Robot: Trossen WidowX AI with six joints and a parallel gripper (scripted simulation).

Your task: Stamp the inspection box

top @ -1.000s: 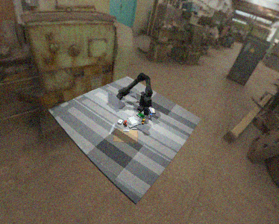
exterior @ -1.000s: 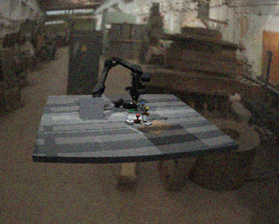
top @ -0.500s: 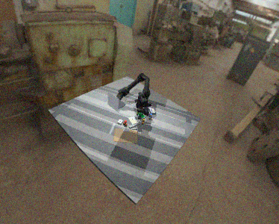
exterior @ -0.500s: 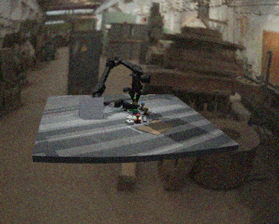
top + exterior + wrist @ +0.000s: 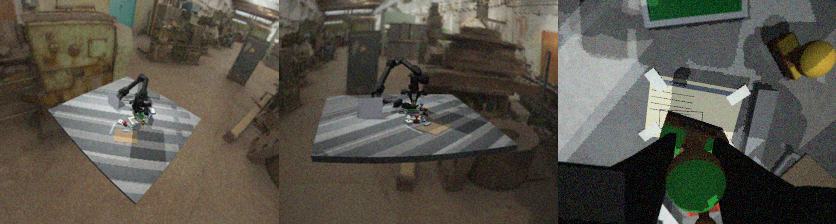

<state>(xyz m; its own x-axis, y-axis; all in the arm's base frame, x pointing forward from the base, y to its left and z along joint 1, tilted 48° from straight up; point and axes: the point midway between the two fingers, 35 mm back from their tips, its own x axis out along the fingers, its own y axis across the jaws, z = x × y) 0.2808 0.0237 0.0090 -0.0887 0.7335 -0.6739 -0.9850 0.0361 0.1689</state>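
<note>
My gripper (image 5: pixel 694 142) is shut on a stamp with a round green knob (image 5: pixel 696 185) and a dark brown block; the knob also shows in the exterior view (image 5: pixel 414 99). The stamp is upright in the fingers over the lower part of the cream card (image 5: pixel 718 107) (image 5: pixel 133 120). The card is held by white tape at its corners. A thin box outline on it is partly hidden by the block; the stamp's underside is hidden, and I cannot tell whether it touches the card. The ink pad, green in a grey frame (image 5: pixel 695 9) (image 5: pixel 141 116), lies beyond the card.
A yellow-knobbed stamp (image 5: pixel 815 58) (image 5: pixel 143 121) is right of the card, past a grey bar (image 5: pixel 760 117). A red-topped stamp (image 5: pixel 125 122) (image 5: pixel 416 116) stands near a tan sheet (image 5: pixel 125 137) (image 5: pixel 435 128). A grey panel (image 5: pixel 370 108) stands at the arm's side.
</note>
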